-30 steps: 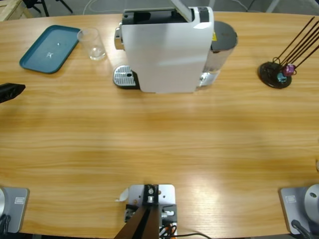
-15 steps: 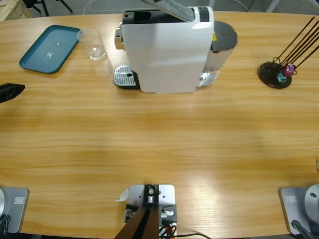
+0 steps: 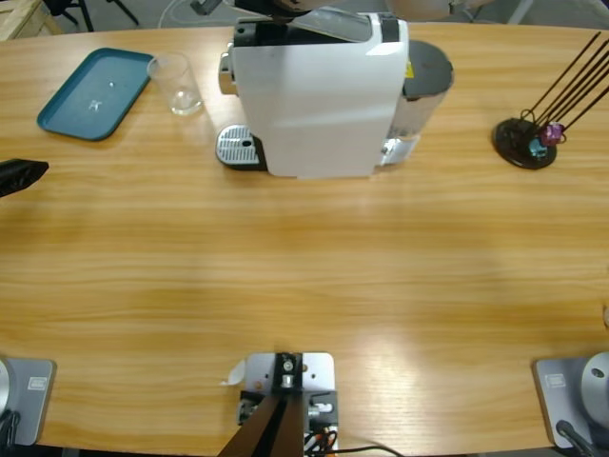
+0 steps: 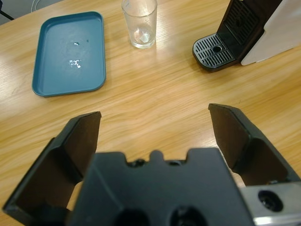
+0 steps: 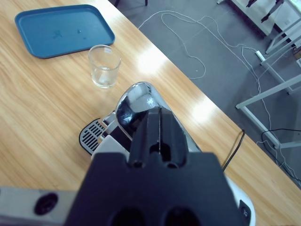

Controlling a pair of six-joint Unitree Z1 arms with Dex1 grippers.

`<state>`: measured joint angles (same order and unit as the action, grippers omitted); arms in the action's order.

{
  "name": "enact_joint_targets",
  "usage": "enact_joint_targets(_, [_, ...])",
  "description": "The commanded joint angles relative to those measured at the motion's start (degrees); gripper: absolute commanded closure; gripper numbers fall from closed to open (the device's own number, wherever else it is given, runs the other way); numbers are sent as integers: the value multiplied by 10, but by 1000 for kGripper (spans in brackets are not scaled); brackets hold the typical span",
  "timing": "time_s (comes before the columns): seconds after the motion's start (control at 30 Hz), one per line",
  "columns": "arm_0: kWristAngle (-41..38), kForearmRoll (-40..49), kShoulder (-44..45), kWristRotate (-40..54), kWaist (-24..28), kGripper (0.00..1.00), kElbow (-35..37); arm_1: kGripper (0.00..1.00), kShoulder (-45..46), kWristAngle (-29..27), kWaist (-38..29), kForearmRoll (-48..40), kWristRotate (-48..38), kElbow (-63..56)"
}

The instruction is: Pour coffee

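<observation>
The white coffee machine [image 3: 319, 95] stands at the table's far middle, its black drip tray [image 3: 238, 148] facing left. My right gripper [image 5: 159, 113] is shut, its tips resting on the machine's chrome lid lever [image 5: 134, 106]; in the high view it shows at the top edge [image 3: 281, 9] over the lever [image 3: 333, 24]. A clear tumbler [image 3: 176, 86] stands left of the machine and looks empty [image 4: 139, 23]. No coffee is in view. My left gripper [image 4: 155, 125] is open, high over bare table at the left edge [image 3: 19, 176], well short of the tumbler.
A teal tray [image 3: 95, 93] lies at the far left, beside the tumbler. A black stand with thin rods [image 3: 528, 143] sits at the far right. The machine's grey water tank [image 3: 423, 76] is on its right side.
The chrome lever has swung down from raised to nearly flat on the machine's top, and the right gripper has come into view at the top edge. The left gripper has not moved.
</observation>
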<state>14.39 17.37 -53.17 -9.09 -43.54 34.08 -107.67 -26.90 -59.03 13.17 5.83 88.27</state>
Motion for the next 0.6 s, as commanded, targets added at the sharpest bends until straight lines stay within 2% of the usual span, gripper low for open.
enact_joint_targets(0.03, [-6, -5, -10, 7, -3, 9, -21, 1000, -82, 22, 8, -2, -10, -38])
enact_joint_targets(0.6, [-9, -5, -11, 7, -3, 13, -21, 1000, -106, 32, 8, -46, -42, -92])
